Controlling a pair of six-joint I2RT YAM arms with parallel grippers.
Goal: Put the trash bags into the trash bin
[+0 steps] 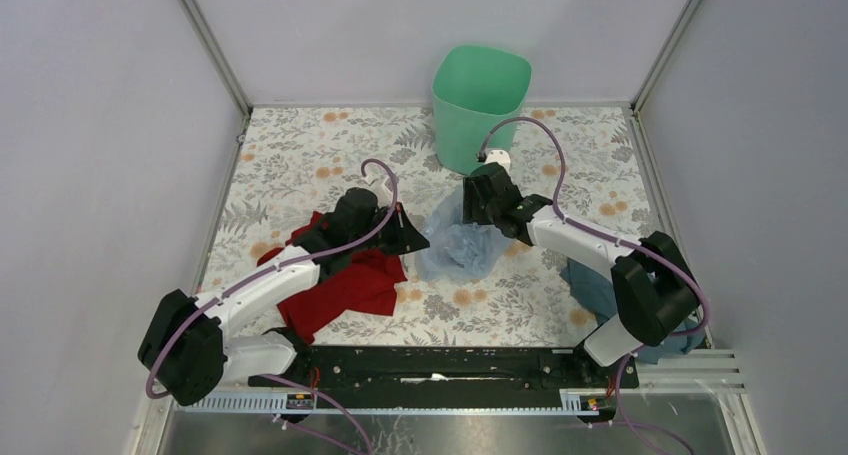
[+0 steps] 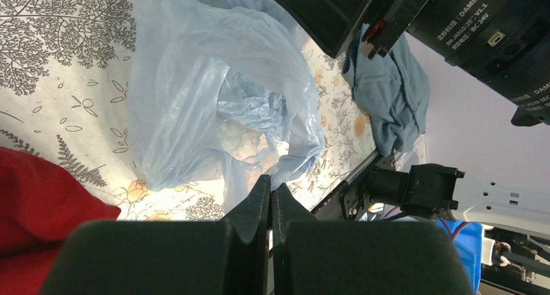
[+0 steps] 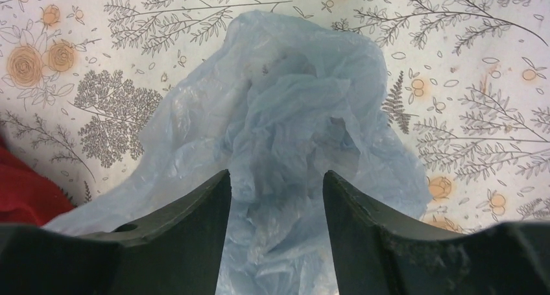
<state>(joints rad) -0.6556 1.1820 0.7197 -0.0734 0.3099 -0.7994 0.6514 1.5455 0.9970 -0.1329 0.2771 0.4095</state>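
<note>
Step in hand: picking up the pale-blue translucent plastic trash bag [image 1: 460,253]. It's lying crumpled mid-way across the floral-print counter [image 1: 290,150], just in front of the mint-green plastic trash bin [image 1: 480,100]. The bin is standing upright at the far edge, mouth up, with no bag showing in it from above. So nothing is binned yet, as far as I can judge.

Right jaws are standing apart, straddling the bag's bunched top in the right wrist view. Film is sitting between them, not clamped. Left jaws are pressed together, tips held well above the counter beside the bag; can't tell whether they're nipping any film.

Also lying there: a red crumpled sheet [image 1: 345,280] under the left arm, just beside the blue bag. A grey-blue crumpled sheet [image 1: 592,287] is sitting by the right arm's base. Those are cloth, not bags; they're not queuing.

Next move, my read:
- Right jaws are needing to close on a thick bunch of film, not a single layer, or it's likely slipping out on the lift.
- Then they're lifting clear of the bin rim, the tallest thing here, carrying over the mouth and letting go.
- The bag is limp and wide, so I'm expecting a trailing edge to drape over the rim or catch on the left jaws.
- I'd be backing the left arm off first.
</note>
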